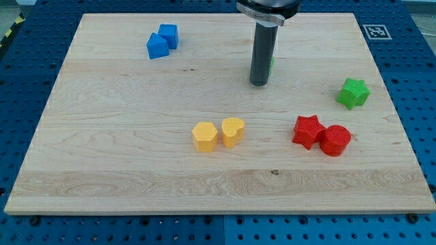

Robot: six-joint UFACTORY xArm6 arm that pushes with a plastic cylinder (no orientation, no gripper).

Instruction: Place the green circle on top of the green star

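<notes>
The green star (353,93) lies near the view's right edge of the wooden board (122,150). The green circle (271,64) is almost wholly hidden behind my rod; only a thin green sliver shows at the rod's right side. My tip (259,84) rests on the board at top centre, right in front of that sliver and well to the left of the green star.
Two blue blocks (162,42) sit together at the top left. A yellow hexagon (204,136) and a yellow heart (232,131) stand side by side at the centre. A red star (308,131) and a red circle (335,140) touch at the lower right.
</notes>
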